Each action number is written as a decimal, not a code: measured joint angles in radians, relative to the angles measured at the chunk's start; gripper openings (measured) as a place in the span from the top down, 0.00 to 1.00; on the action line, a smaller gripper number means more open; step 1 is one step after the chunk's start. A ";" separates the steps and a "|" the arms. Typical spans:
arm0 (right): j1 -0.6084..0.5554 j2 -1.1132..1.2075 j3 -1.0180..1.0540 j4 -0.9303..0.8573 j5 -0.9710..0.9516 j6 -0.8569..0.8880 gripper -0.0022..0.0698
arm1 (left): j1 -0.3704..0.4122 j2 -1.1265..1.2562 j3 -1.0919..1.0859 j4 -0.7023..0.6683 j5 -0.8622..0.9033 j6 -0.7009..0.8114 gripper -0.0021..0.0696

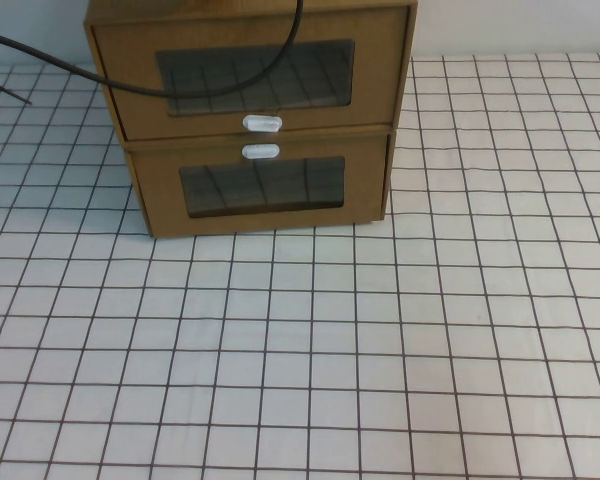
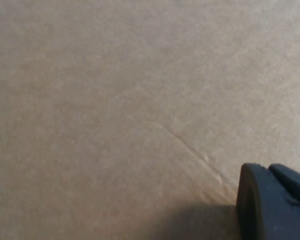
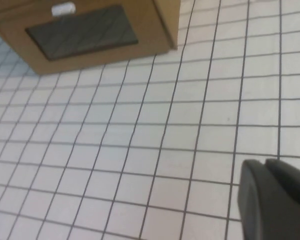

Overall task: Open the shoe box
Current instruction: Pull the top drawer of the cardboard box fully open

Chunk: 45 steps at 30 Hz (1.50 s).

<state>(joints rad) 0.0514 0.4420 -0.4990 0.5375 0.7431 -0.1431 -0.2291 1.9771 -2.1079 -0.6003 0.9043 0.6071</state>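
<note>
The shoe box (image 1: 250, 120), a brown cardboard cabinet of two stacked compartments, is seen standing at the far side of the table (image 1: 380, 350), left of the middle, on a white cloth ruled with a dark grid. Each compartment front is fitted with a dark window, and a small white handle is set on each: the upper handle (image 1: 262, 123) at the lower edge of the top front, the lower handle (image 1: 260, 152) at the upper edge of the bottom front, the two just apart. Both fronts are shown closed. A black cable (image 1: 299, 15) is draped across the upper front. Neither arm is caught in the high view. The left hand (image 2: 270, 200) is held close to a plain brown cardboard surface marked by a faint crease; whether it is released or clenched cannot be told. The right hand (image 3: 272, 200) is clenched with nothing grasped, and is held over the gridded table, well apart from the box.
</note>
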 joint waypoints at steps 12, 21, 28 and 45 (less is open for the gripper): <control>0.064 0.570 -0.344 0.344 0.066 -0.453 0.99 | 0.000 0.000 0.000 0.000 0.000 0.000 0.97; 0.483 0.939 -0.648 -0.008 0.017 -0.226 0.99 | 0.000 0.000 0.000 0.000 0.000 0.000 0.97; 0.764 1.140 -0.827 -0.531 0.017 0.064 0.99 | 0.000 0.000 0.000 0.000 0.000 0.000 0.97; 0.827 1.317 -0.938 -1.283 -0.299 0.214 0.57 | 0.000 0.000 -0.002 0.000 0.025 0.000 0.97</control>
<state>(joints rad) 0.8785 1.7595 -1.4370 -0.7457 0.4437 0.0713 -0.2291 1.9771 -2.1101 -0.6003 0.9290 0.6071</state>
